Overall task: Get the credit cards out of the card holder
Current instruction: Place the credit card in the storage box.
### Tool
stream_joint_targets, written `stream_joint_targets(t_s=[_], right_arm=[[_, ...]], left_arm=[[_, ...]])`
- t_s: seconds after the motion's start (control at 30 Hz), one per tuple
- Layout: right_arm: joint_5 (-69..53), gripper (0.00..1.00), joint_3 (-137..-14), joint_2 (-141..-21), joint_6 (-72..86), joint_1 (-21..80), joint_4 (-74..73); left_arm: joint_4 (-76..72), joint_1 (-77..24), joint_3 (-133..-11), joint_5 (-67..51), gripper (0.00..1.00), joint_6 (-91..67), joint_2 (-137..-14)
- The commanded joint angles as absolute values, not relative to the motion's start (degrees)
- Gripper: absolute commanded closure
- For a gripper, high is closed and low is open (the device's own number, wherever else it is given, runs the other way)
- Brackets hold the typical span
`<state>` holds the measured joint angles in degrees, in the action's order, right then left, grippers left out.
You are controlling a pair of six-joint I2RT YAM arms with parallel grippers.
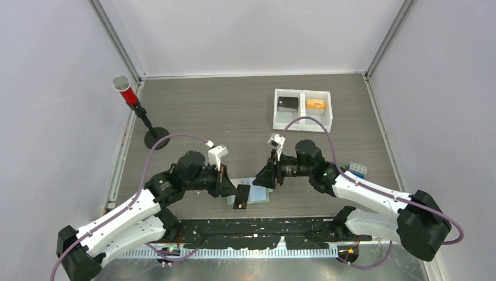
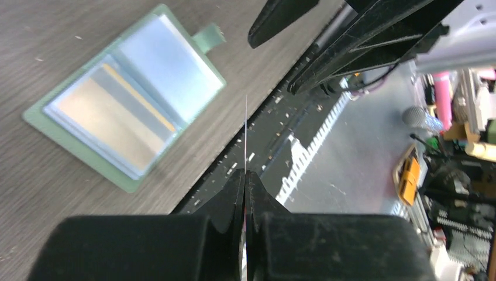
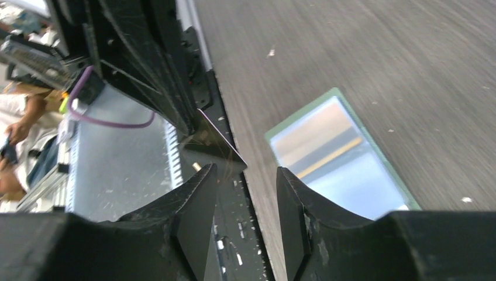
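The card holder [image 2: 169,64] lies open and flat on the wood-grain table [image 3: 374,52], near the front edge. It has a soft sage-green cover and glossy pale pockets, with an orange card edge [image 2: 140,98] peeking out. Looks mid-job to me: the left gripper [image 2: 245,175] is pinched tight on one thin stiff card [image 3: 217,142], held up beside the holder. The right gripper [image 3: 245,193] has its jaws apart and is holding nothing. Next I'd park that card, then tease the orange one out.

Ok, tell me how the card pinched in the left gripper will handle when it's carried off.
Probably stiff: the card stands straight out of the shut left gripper without sagging. Likely very light: edge-on it is only a hairline. Only one end is pinched, so it may pivot or slip if bumped.
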<state>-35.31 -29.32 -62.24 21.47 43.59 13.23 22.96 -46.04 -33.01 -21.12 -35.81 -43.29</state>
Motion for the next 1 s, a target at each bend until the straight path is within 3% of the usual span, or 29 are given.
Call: stream_joint_targets(t_s=[0.0, 0.27, 0.6, 0.67, 0.8, 0.9, 0.97], right_arm=[[-46.33, 0.49, -31.99, -61.68, 19.02, 43.33, 15.76], [-51.90, 0.42, -33.73, -65.01, 16.51, 43.33, 13.95], [-55.09, 0.51, -33.79, -68.30, 16.63, 43.41, 14.86], [-55.84, 0.61, -33.65, -68.64, 16.80, 43.37, 15.16], [-56.92, 0.92, -32.89, -68.23, 17.56, 43.42, 16.87], [-57.52, 0.95, -32.46, -67.73, 18.89, 43.42, 18.23], [-57.45, 0.95, -32.40, -67.64, 19.58, 43.43, 18.63]], left_arm=[[19.39, -45.88, -33.16, -31.07, 1.00, -33.75, -43.79], [14.43, -45.88, -31.24, -35.18, 1.00, -35.03, -44.16], [13.30, -45.88, -31.48, -36.37, 1.00, -35.24, -45.46], [13.27, -45.88, -31.57, -36.34, 1.00, -35.29, -45.73], [13.77, -45.90, -31.81, -34.80, 1.00, -35.50, -46.14], [15.11, -45.83, -32.26, -32.62, 1.00, -35.23, -45.93], [17.73, -45.81, -33.18, -29.83, 0.93, -34.34, -45.76]])
